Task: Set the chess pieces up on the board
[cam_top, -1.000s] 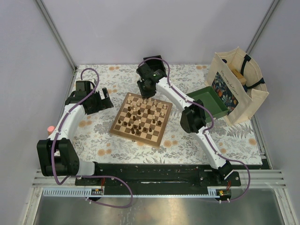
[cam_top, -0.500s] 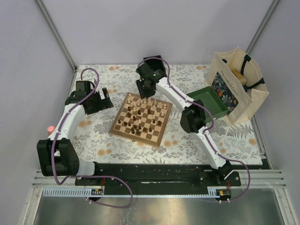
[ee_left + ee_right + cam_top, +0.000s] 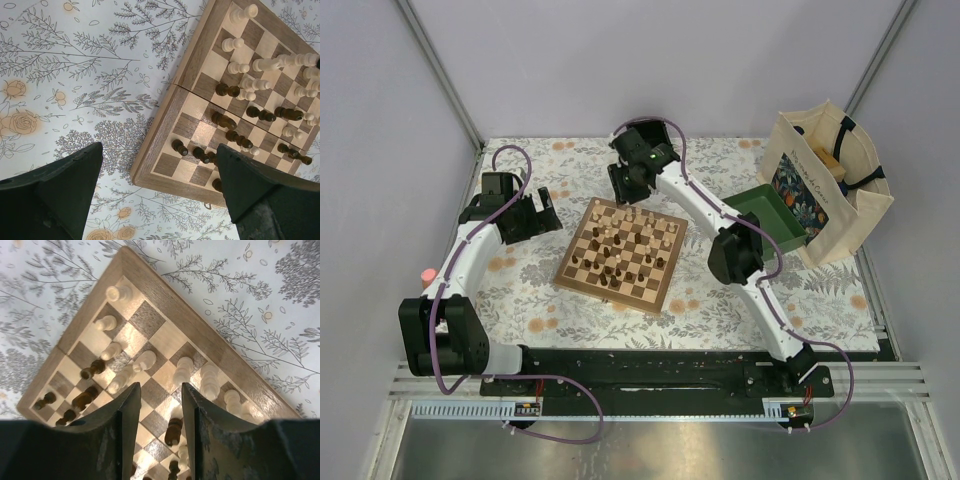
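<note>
Floral-printed cloth covers the table. At left, the left gripper hangs beside the square checkered wooden board, jaws spread wide and empty. Tiny cream and dark brown wooden chess pieces stand scattered mid-board, so sorting looks unfinished. Over the far edge, the right gripper hovers narrowly parted, pinching nothing; next it likely needs another piece.

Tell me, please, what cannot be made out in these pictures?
Right wrist view: the right claw covers near squares of the board, hiding whatever stands there.
Left wrist view: the left claw and the frame edge cut off part of the board.
Top view: chess pieces too small to identify; right claw's tips hidden beneath its wrist.
</note>
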Robot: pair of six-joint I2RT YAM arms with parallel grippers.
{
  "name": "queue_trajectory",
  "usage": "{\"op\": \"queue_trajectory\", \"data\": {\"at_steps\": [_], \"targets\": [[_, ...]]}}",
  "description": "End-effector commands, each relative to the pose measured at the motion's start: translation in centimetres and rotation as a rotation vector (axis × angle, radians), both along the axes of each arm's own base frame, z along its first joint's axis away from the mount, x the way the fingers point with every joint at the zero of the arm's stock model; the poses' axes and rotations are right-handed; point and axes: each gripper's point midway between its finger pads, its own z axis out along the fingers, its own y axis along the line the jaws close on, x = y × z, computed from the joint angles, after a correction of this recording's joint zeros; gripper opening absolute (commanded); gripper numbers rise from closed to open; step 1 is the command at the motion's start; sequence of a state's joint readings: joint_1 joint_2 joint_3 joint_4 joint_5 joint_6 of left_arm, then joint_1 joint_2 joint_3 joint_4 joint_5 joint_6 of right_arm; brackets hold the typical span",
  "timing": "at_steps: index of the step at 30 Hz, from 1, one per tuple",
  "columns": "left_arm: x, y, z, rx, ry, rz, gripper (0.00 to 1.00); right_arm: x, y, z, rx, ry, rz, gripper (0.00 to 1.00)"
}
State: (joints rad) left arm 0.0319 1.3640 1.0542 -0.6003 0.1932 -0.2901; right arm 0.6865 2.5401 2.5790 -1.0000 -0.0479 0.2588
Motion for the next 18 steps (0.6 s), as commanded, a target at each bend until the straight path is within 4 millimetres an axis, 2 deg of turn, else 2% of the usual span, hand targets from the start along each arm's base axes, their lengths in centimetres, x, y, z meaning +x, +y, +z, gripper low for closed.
{"op": "queue_trajectory", "data": {"at_steps": [1, 5, 8, 10, 12, 14, 15, 16, 18], "targets": [[0.7, -0.5, 1.1, -0.026, -0.041, 0.0, 0.99, 0.1, 0.1, 10.4, 0.126, -0.176, 0.001, 0.48], [0.6, -1.1, 0.5, -0.059, -0.016, 0.006, 0.99, -0.3, -1.6, 11.7, 0.105, -0.193, -0.02, 0.48], [0.5, -1.3, -0.1, -0.091, 0.009, 0.036, 0.99, -1.0, -3.9, 13.0, 0.057, -0.213, -0.054, 0.49], [0.4, -1.5, -0.9, -0.112, 0.024, 0.058, 0.99, -2.0, -6.1, 12.8, 0.012, -0.202, -0.1, 0.49], [0.2, -1.8, -1.6, -0.131, 0.031, 0.072, 0.99, -3.5, -8.2, 11.9, -0.01, -0.164, -0.139, 0.49], [0.2, -2.0, -2.3, -0.151, 0.036, 0.073, 0.99, -5.8, -10.0, 9.9, -0.005, -0.116, -0.165, 0.47], [0.1, -2.1, -2.6, -0.159, 0.039, 0.074, 0.99, -6.7, -10.3, 9.8, 0.036, -0.12, -0.177, 0.47], [0.1, -2.2, -2.9, -0.164, 0.045, 0.074, 0.97, -7.8, -11.2, 8.5, 0.053, -0.096, -0.196, 0.46], [0.1, -2.3, -3.4, -0.177, 0.049, 0.077, 0.91, -9.8, -12.2, 8.1, 0.129, -0.078, -0.239, 0.41]]}}
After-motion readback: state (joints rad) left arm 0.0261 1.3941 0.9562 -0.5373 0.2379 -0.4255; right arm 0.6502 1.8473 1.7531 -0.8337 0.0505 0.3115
